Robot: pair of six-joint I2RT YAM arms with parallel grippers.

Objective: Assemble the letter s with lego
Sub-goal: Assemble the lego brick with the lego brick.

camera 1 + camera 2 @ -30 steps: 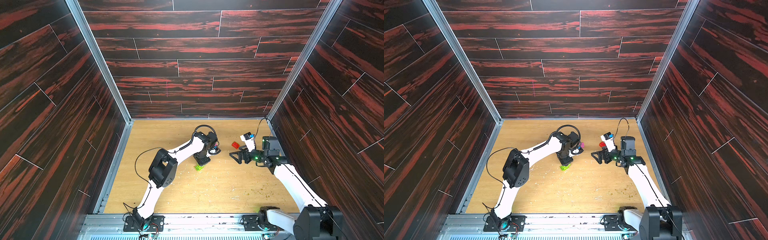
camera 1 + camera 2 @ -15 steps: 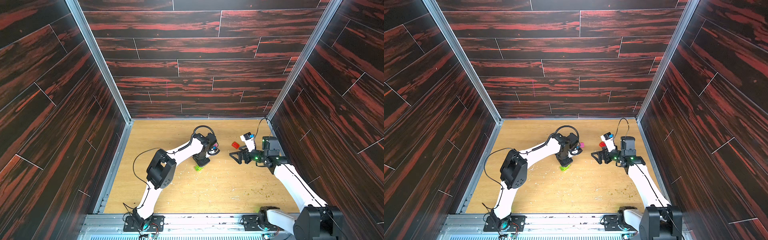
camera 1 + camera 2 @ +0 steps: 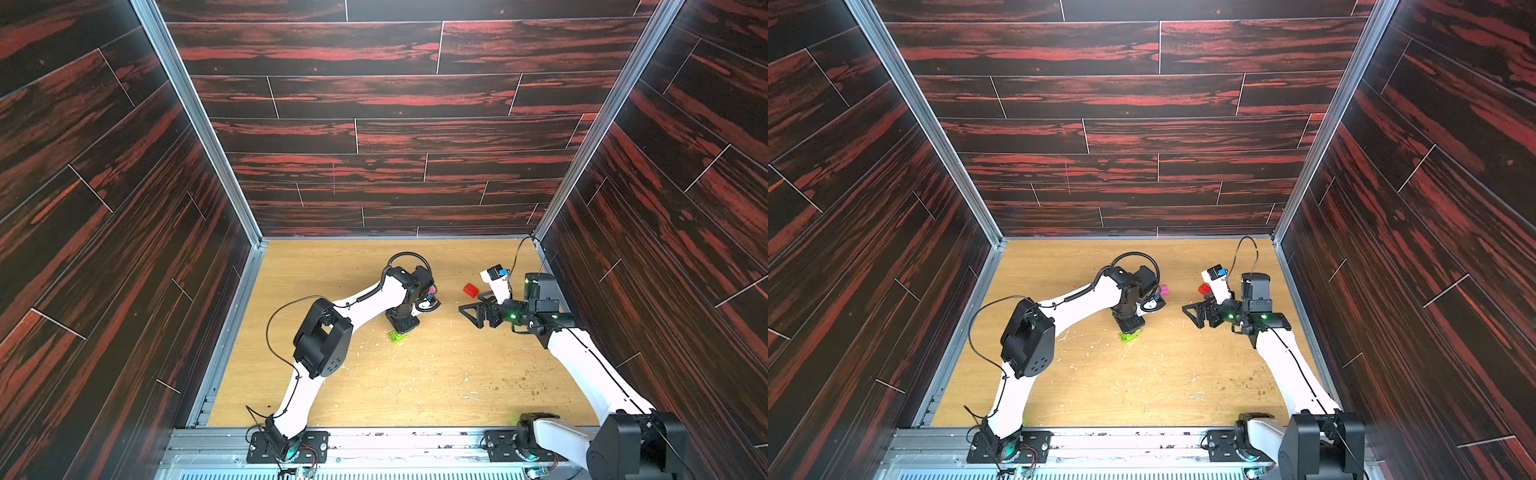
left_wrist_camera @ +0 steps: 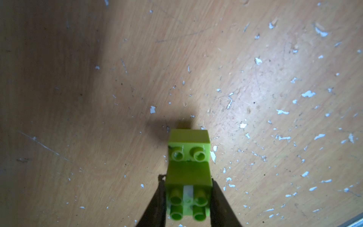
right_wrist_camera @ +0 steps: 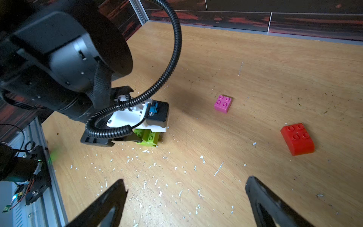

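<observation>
**The letter s is barely begun: only the lime green bricks are joined, while the pink brick and red brick lie loose.**
The left gripper clenches the stepped green stack at bottom centre of the left wrist view. The right gripper hangs released and empty. Pink sits right of centre in the right wrist view, red well apart towards the right edge. The wooden table is scratched and flecked with white chips. Dark red-streaked plank walls enclose it.

Brightly lit, soft shadows, close-ups slightly blurred.
</observation>
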